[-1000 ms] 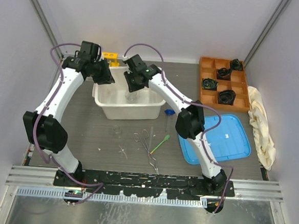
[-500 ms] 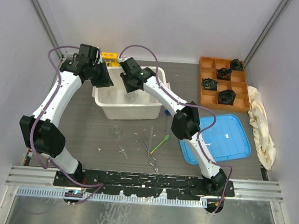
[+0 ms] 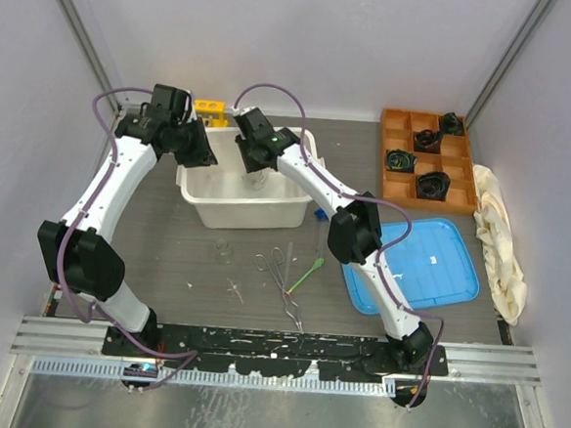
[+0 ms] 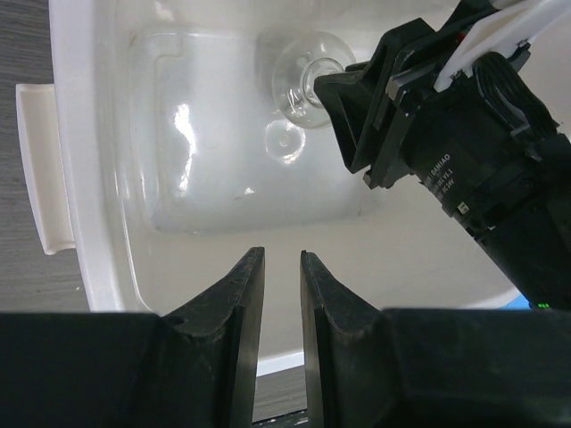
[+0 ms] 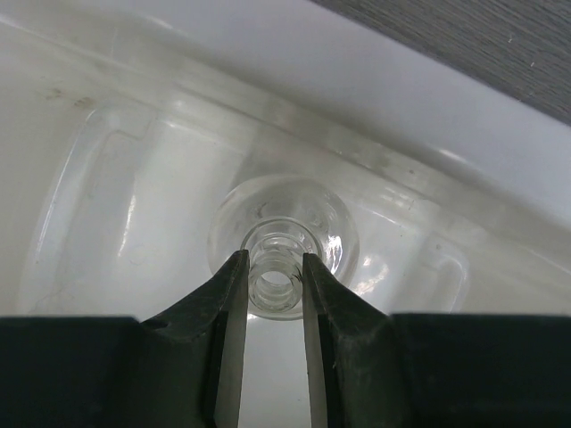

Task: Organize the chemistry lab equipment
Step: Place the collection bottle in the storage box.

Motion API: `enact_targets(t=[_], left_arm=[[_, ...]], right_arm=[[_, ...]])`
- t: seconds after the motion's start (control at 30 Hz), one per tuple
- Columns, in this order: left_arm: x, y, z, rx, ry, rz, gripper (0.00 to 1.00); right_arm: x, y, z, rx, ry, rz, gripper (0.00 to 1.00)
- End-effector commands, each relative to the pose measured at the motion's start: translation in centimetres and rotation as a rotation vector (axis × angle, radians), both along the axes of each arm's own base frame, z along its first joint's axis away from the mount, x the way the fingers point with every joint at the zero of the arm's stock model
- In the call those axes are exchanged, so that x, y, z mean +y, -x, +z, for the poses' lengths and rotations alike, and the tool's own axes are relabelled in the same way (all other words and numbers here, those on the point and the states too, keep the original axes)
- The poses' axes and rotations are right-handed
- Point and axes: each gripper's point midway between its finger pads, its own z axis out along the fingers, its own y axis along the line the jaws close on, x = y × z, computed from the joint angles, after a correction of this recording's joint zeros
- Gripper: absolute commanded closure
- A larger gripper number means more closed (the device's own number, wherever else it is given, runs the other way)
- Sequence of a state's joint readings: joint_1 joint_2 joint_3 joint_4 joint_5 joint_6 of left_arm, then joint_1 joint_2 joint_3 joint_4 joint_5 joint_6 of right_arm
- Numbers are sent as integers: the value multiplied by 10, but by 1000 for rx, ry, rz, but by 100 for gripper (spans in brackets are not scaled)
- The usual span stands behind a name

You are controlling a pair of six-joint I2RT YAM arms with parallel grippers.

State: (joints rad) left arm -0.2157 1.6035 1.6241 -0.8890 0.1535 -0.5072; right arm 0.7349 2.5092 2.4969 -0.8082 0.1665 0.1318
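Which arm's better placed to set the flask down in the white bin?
Right. The right gripper grips the flask by its neck, over the white bin. The left gripper is over the bin too, but empty.

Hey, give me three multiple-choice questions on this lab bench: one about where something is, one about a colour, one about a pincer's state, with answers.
1. Where is the flask that the right pincer grips?
A. over the blue tray
B. inside the white bin
C. on the orange tray

2. What colour is the spatula beside the tongs?
A. green
B. red
C. black

3. How is the left pincer?
A. clamped on the tongs
B. empty, jaws slightly apart
C. gripping the spatula

Answers:
1 B, the bin's white floor shows right below the flask.
2 A, it shows bright green in the top view.
3 B, there is only a bare gap between its fingers.
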Motion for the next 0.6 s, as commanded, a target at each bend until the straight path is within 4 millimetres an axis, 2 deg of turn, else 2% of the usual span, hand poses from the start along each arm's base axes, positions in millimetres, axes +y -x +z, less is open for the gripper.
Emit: enact_targets(t=[0.0,0.2,0.47,0.57], left_arm=[[-2,-2,10,-42,3,-19,76],[-4,-4,7,-32,7,-22,76],[-4,-5,3,-22,8,-23,75],[-5,-5,4,-22,10,-23,73]], right_arm=[[5,-25,43,-112,-99,-30,99],[4,-28,38,-95,-116,-29,97],[5,-26,40,-87,-123,-18,74],[5,-24,46,-89,-133,-17,69]])
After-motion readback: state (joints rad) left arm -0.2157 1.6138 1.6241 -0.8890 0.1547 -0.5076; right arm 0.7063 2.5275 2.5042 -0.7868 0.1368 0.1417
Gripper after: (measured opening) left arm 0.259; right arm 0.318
